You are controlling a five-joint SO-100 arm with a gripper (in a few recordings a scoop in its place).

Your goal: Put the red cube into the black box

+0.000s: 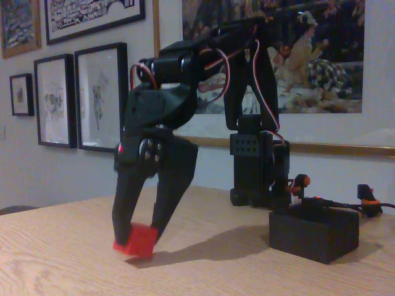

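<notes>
The red cube (136,240) is held just off the wooden table at lower left of the fixed view. My black gripper (137,233) points straight down over it, one finger on each side of the cube, tips touching its upper edges. The jaws look closed around the cube, which is slightly off the table. The black box (313,232) stands on the table to the right, well apart from the cube, in front of the arm's base.
The arm's black base (259,172) with orange-red parts and cables stands behind the box. Bare wooden table (203,271) lies between cube and box. Framed pictures hang on the wall behind.
</notes>
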